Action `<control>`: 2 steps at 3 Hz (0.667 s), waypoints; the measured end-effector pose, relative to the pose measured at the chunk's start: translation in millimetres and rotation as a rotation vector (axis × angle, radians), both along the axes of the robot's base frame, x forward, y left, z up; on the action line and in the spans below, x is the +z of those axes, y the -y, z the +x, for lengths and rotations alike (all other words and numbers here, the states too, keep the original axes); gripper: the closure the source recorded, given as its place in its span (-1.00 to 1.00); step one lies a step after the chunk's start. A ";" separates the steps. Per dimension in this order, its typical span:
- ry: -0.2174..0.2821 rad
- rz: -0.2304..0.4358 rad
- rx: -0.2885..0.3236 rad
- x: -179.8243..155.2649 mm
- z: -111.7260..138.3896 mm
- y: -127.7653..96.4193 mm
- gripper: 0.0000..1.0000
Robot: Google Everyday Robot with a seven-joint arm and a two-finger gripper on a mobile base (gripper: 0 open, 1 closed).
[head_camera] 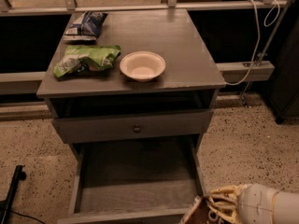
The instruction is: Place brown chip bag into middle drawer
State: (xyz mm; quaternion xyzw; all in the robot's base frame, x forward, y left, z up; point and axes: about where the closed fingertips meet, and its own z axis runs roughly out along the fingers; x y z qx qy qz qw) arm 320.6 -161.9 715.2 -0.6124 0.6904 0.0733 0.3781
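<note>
Above the speckled floor [247, 143], the grey cabinet [187, 45] presents its middle drawer [135, 171] pulled open, so I hold the gripper [216, 208] low at its front right corner, fingers clamped on the brown chip bag [192, 215], ready for insertion.

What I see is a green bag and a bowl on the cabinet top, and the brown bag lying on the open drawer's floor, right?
Not quite: in the camera view the floor of the middle drawer is bare; the gripper holds the brown chip bag at its front right corner.
</note>
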 end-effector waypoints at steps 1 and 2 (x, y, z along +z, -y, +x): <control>-0.002 -0.002 0.007 -3.9 1.9 -4.3 1.00; 0.014 -0.009 0.027 -10.3 21.7 -17.5 1.00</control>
